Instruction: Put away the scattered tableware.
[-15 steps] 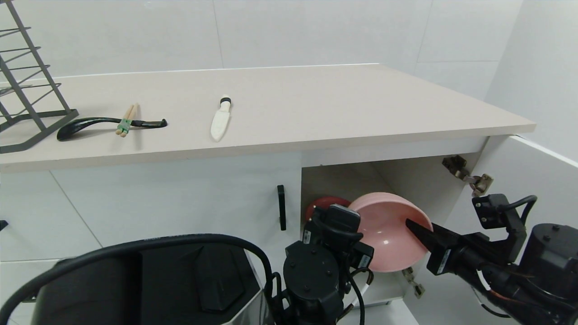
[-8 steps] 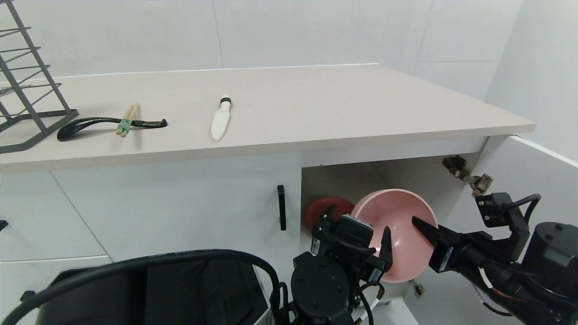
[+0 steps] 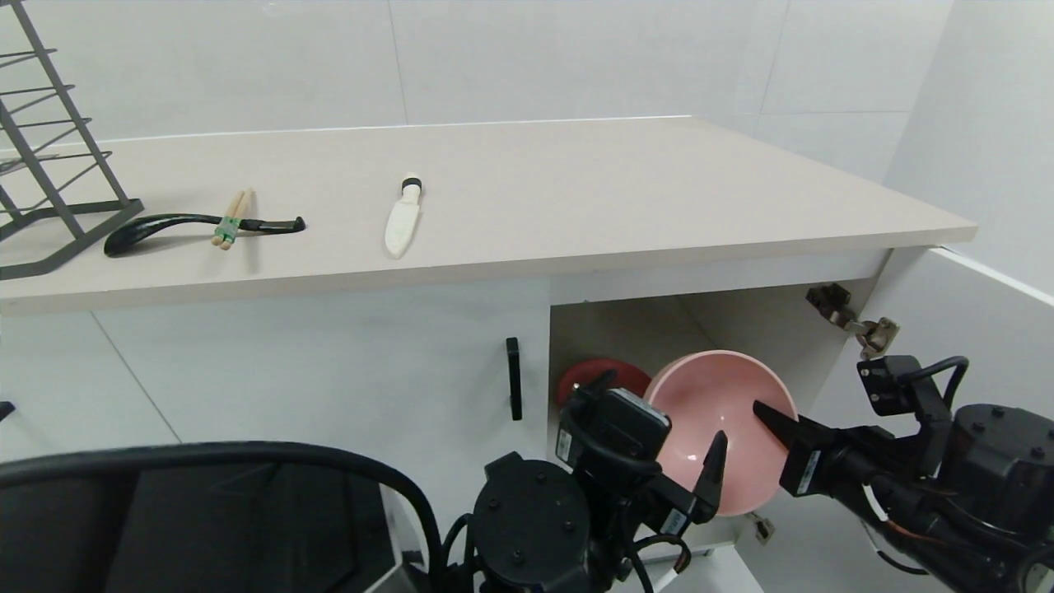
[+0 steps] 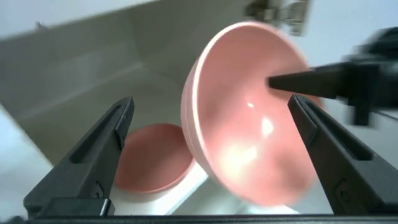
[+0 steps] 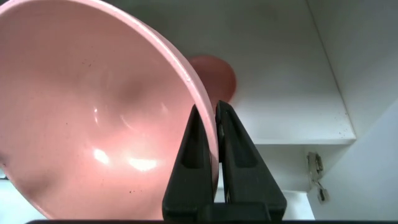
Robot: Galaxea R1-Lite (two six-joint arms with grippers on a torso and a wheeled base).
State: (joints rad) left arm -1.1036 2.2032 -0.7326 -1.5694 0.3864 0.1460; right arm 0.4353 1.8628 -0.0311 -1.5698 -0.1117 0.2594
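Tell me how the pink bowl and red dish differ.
The pink bowl is deep and pale; the red dish is darker and looks shallow. The pink bowl hangs tilted, its rim pinched by the right gripper; the red dish lies untouched on the cupboard shelf. Both are round.

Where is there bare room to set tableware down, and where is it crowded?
Free: the countertop from the white knife to its right edge. Crowded: its left end, with rack, black spoon and chopsticks, and the cabinet mouth, where the right gripper holds the pink bowl by the open left gripper, red plate behind.

Left hand [image 4: 210,106] spread, right hand [image 5: 208,111] pinched
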